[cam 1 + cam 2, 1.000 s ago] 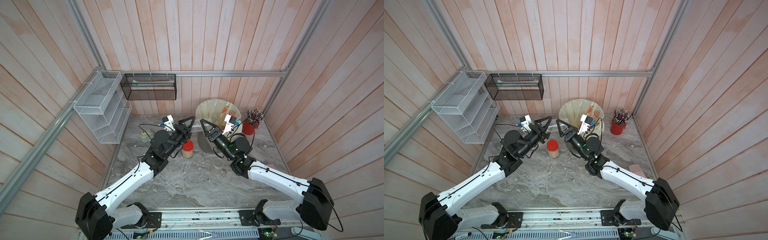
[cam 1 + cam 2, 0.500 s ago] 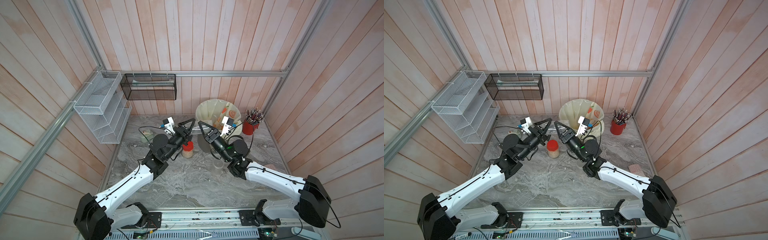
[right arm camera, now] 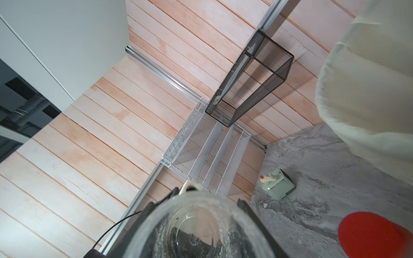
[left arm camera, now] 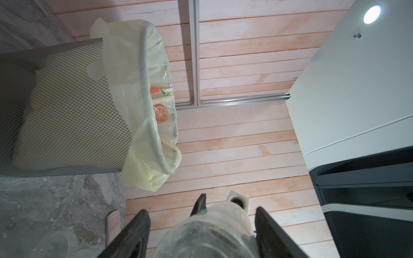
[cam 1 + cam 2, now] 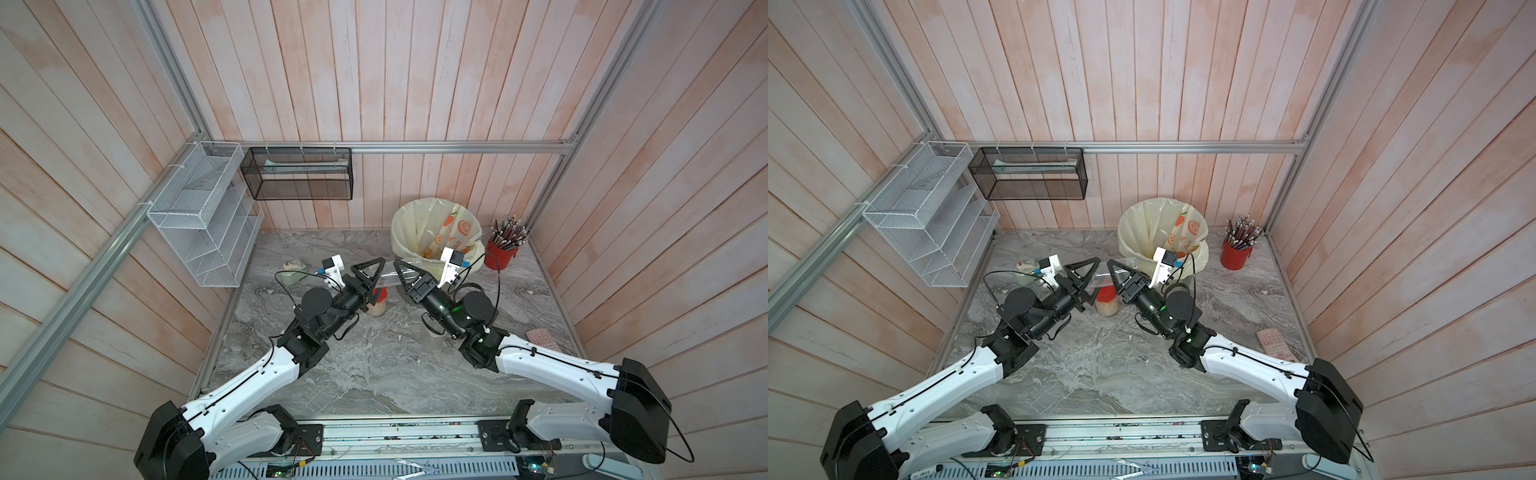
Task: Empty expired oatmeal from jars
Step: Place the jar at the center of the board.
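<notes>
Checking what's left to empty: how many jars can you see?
3. A clear jar is held up by the right gripper. A red-lid jar stands on the table. A third jar seems mostly hidden under the right arm.

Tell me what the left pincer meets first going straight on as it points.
Likely the clear jar lying between its open fingers, held by the right pincer; that pincer comes next, depth unclear.

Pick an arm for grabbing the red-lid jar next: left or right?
Left, probably. The left gripper is open, its jaws standing off the clear jar that the right gripper is shut on, so it is free. The red-lid jar stands on the table close under it.
</notes>
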### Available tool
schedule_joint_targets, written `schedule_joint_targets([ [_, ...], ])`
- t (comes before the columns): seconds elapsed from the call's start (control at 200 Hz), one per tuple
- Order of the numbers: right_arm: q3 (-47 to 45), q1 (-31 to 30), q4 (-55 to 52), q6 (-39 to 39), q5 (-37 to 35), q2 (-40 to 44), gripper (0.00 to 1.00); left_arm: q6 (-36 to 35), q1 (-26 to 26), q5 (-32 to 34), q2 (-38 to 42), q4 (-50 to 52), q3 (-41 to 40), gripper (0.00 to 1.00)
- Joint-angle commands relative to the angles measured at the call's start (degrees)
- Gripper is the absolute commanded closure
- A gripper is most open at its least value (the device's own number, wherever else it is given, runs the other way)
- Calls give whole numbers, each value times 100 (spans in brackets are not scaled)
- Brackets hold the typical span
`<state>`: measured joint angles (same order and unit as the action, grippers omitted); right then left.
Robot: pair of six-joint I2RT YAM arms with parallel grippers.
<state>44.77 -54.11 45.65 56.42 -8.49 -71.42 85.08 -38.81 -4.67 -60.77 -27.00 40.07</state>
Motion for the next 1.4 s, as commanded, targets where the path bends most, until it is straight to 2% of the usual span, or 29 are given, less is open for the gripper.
schedule_joint_targets([
  [0.0,-39,-123,-244,-319,-305,218,76,-164,-30,-61,241,305,-253,11],
  [0.07,-47,-191,-405,-424,-383,256,77,-216,-30,-31,402,459,-369,9],
  [0.085,-48,-209,-441,-455,-403,267,77,-223,-30,-26,447,484,-391,2],
  [0.105,-40,-230,-487,-499,-443,281,78,-236,-30,-11,491,520,-425,0],
  [0.48,66,-490,-1632,-1210,-983,462,79,-757,-22,377,1543,1537,-934,0],
  [0.625,82,-638,-2026,-1465,-1288,502,80,-1318,-14,910,1846,2421,-777,0],
  [0.8,180,-785,-2653,-1851,-1606,464,80,-1791,-20,1870,2211,3476,-760,0],
  [1.03,280,-889,-3275,-2303,-1785,139,80,-1898,12,2505,2629,3929,-1221,0],
  [1.23,191,-967,-3282,-2555,-1872,-266,80,-1924,14,2715,2837,4108,-1451,0],
  [1.39,170,-1184,-3277,-2762,-2266,-627,80,-1887,14,2717,2974,4034,-1635,0],
])
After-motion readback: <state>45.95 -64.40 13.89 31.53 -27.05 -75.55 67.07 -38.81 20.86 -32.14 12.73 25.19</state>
